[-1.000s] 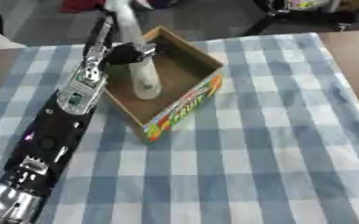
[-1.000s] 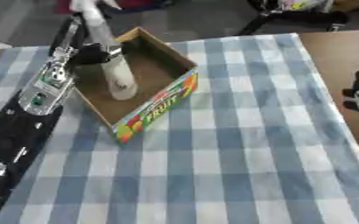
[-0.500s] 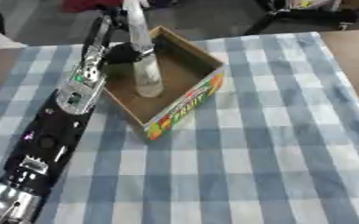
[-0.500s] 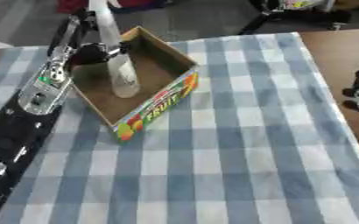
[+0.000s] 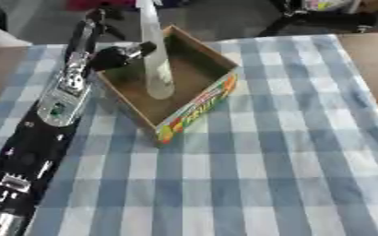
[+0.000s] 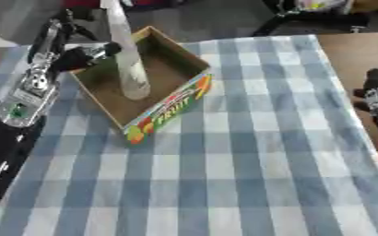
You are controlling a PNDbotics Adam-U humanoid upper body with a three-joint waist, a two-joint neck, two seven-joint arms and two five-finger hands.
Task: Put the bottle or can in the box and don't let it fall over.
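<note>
Inside box [image 5: 194,99], upright bottle [image 5: 155,64], left hand [image 5: 115,55] beside it

A blue-and-white checked cloth [image 5: 249,175] covers most of the brown wooden table [image 5: 369,50], whose bare top shows at the far right and again at the far left beside the cloth's edge. Beyond the table's far edge lies a grey floor [image 5: 224,18], with black chair legs or stand legs [image 5: 321,18] on it at the far right.
</note>
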